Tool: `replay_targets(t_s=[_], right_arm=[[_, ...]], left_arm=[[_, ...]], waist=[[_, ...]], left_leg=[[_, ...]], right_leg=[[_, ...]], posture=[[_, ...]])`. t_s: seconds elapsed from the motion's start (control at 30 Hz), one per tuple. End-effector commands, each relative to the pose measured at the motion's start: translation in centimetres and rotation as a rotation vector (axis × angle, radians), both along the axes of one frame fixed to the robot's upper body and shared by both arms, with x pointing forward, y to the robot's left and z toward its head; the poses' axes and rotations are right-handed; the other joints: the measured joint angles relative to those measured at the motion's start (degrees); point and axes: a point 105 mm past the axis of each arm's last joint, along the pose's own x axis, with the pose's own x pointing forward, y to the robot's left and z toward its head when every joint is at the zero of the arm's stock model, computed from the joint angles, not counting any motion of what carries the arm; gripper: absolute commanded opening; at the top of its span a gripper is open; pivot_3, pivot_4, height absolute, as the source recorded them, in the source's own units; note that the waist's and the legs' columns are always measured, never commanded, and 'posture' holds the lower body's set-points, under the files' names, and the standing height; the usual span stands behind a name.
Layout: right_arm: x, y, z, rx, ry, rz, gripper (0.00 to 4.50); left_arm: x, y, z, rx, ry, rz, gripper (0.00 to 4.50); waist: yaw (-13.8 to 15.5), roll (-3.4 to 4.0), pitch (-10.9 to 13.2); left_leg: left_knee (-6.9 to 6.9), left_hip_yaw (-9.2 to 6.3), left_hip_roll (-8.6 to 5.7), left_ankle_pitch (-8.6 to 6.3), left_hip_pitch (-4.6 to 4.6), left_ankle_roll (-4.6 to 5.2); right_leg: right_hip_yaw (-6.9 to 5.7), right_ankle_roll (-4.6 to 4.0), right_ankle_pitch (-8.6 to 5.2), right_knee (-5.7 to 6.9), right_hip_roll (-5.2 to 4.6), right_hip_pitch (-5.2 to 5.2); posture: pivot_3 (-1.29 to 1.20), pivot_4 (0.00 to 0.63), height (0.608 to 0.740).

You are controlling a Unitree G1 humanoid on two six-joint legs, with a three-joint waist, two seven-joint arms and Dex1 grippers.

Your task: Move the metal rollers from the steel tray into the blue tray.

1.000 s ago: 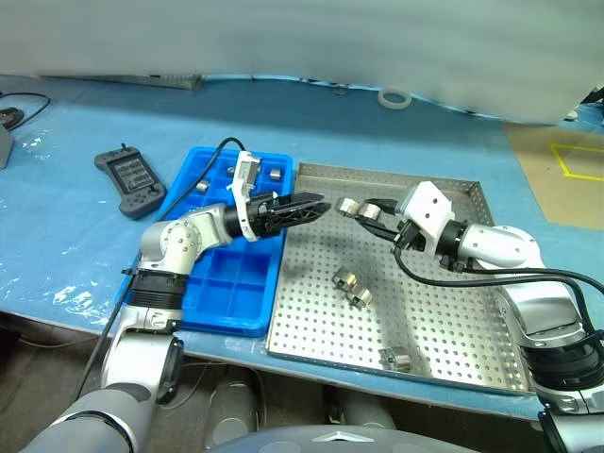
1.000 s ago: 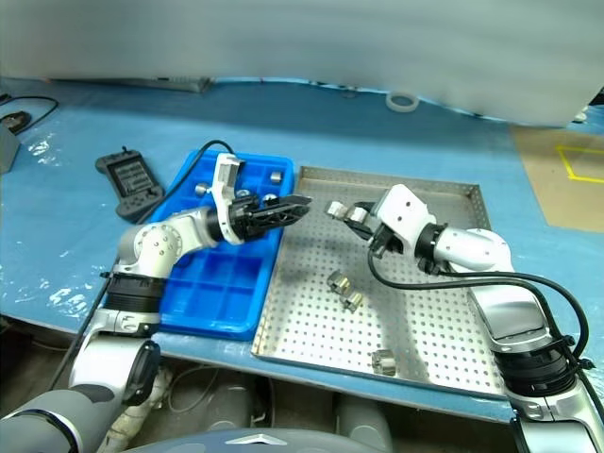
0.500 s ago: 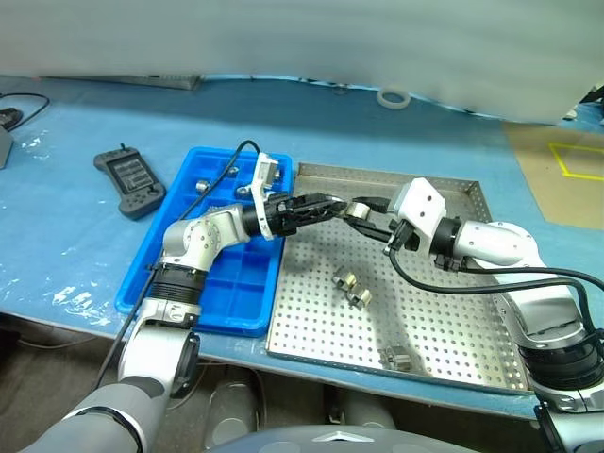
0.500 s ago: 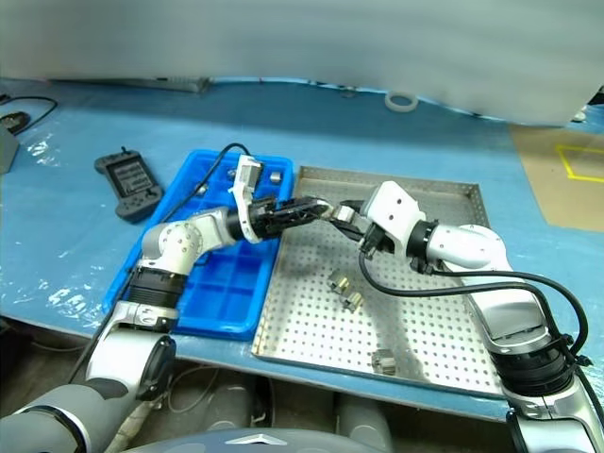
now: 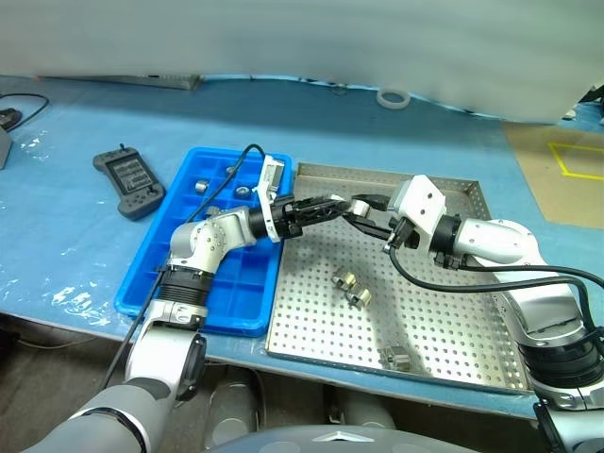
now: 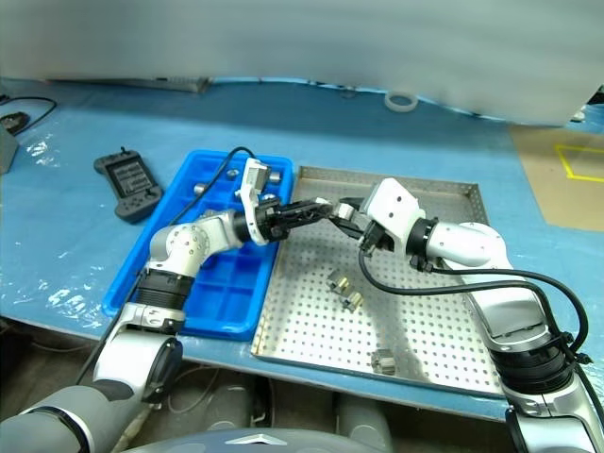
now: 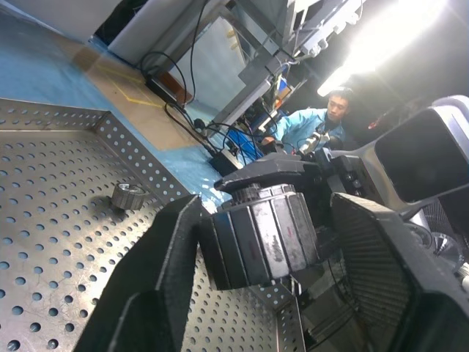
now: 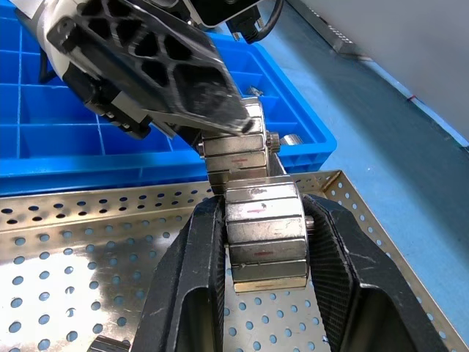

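Above the far-left part of the steel tray, my right gripper is shut on a metal roller, holding it in the air. My left gripper reaches in from over the blue tray. Its fingers are closing around a second roller stuck to the far end of that one. A pair of rollers lies mid-tray, and another roller lies near the front rim. At least four rollers rest in far compartments of the blue tray.
A black handheld controller lies left of the blue tray. A white tape ring sits at the table's far side. A brown board with yellow lines lies to the right. A person in light blue shows in the left wrist view.
My left gripper has moved right from over the blue tray to a second roller stuck to the one in my right gripper. Its fingers are coming together around it. The right gripper has moved a little.
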Motion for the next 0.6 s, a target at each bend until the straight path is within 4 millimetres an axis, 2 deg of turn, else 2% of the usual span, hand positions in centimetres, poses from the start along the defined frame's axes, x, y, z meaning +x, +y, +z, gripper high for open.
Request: replay_targets(t_s=[0.03, 0.1, 0.17, 0.2, 0.4, 0.47, 0.6], right_arm=[[-0.2, -0.1, 1.4, 0.02, -0.063, -0.003, 1.22], [-0.2, -0.1, 1.4, 0.021, -0.063, -0.005, 1.22], [-0.2, -0.1, 1.4, 0.021, -0.064, -0.006, 1.22], [-0.2, -0.1, 1.4, 0.022, -0.064, -0.006, 1.22], [-0.2, -0.1, 1.5, 0.023, -0.068, -0.008, 1.22], [-0.2, 0.0, 1.5, 0.024, -0.069, -0.009, 1.22], [-0.2, -0.1, 1.5, 0.027, -0.066, -0.017, 1.22]], left_arm=[[-0.5, 0.1, 1.7, -0.051, -0.02, -0.043, 2.82], [-0.7, 0.0, 1.4, -0.035, -0.016, -0.056, 2.52], [-0.9, -0.1, 1.1, -0.018, -0.024, -0.066, 1.89], [-0.9, -0.1, 1.0, -0.009, -0.026, -0.066, 1.79], [-1.1, -0.1, 0.8, 0.005, -0.026, -0.077, 1.79], [-1.3, 0.2, 0.8, 0.008, -0.028, -0.086, 1.79], [-0.5, 1.2, 0.8, 0.044, -0.063, -0.029, 1.79]], waist=[[0.0, 0.0, 0.0], [0.0, 0.0, 0.0], [0.0, 0.0, 0.0], [0.0, 0.0, 0.0], [0.0, 0.0, 0.0], [0.0, 0.0, 0.0], [0.0, 0.0, 0.0]], left_leg=[[0.0, 0.0, 0.0, 0.0, 0.0, 0.01], [0.0, 0.0, 0.0, 0.0, -0.01, 0.01], [0.0, 0.0, 0.0, 0.0, 0.0, 0.01], [0.0, 0.0, 0.0, 0.0, 0.0, 0.01], [0.0, 0.0, 0.0, 0.0, 0.0, 0.0], [0.0, 0.0, 0.0, 0.0, 0.0, 0.0], [0.0, 0.0, 0.01, 0.0, 0.0, 0.0]], right_leg=[[0.0, 0.0, 0.0, 0.0, 0.0, 0.0], [0.0, 0.0, 0.0, 0.0, 0.0, 0.0], [0.0, 0.0, 0.0, 0.0, 0.0, 0.0], [0.0, 0.0, 0.0, 0.0, 0.0, 0.0], [0.0, 0.0, 0.0, 0.0, 0.0, 0.0], [0.0, 0.0, 0.0, 0.0, 0.0, 0.0], [0.0, 0.0, 0.0, 0.0, 0.0, -0.01]], posture=[[-0.22, 0.15, 0.74], [-0.22, 0.15, 0.74], [-0.22, 0.15, 0.74], [-0.22, 0.15, 0.74], [-0.22, 0.15, 0.74], [-0.23, 0.15, 0.74], [-0.23, 0.15, 0.74]])
